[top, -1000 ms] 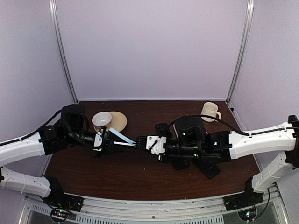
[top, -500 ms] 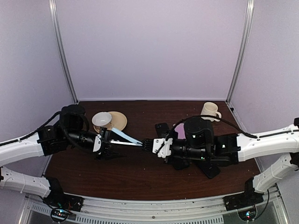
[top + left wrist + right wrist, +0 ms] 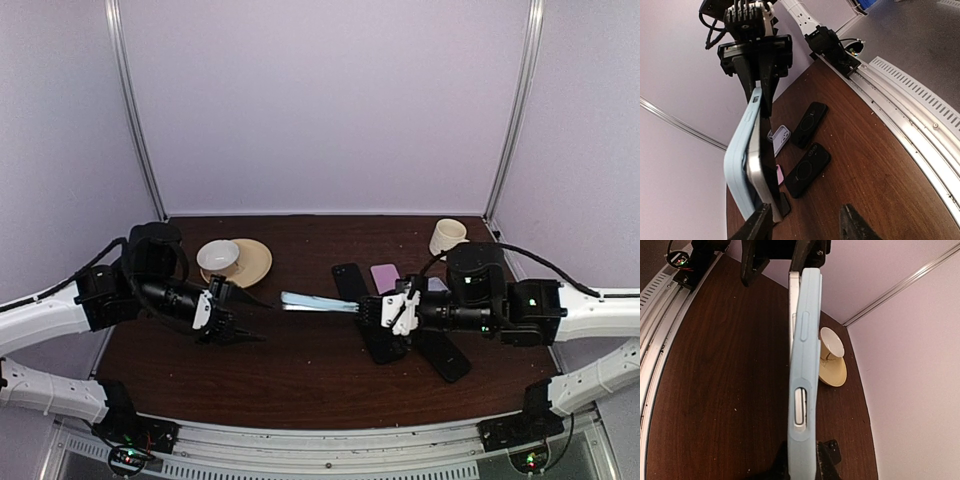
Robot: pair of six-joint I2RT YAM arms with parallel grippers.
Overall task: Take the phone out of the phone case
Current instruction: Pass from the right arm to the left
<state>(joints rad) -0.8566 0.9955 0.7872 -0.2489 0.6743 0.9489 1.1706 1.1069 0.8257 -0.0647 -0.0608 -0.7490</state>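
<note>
A phone in a light blue case (image 3: 318, 303) hangs above the middle of the table. My right gripper (image 3: 372, 308) is shut on its right end. In the right wrist view the case (image 3: 802, 390) is edge-on between my fingers, with the phone's silver edge (image 3: 791, 315) showing beside it. My left gripper (image 3: 245, 333) is open and empty, a little left of and below the phone's free end. In the left wrist view the case (image 3: 737, 165) and the phone's silver corner (image 3: 757, 175) gape apart near my left finger (image 3: 757, 227).
Black phone cases (image 3: 350, 280) (image 3: 445, 355) and a pink one (image 3: 385, 277) lie on the brown table under the right arm. A cream mug (image 3: 447, 236) stands at the back right. A white cup (image 3: 218, 255) sits on a tan saucer (image 3: 255, 262) at the back left.
My left gripper let go of the phone's left end and opened. My right arm drew back to the right, carrying the cased phone with it.
</note>
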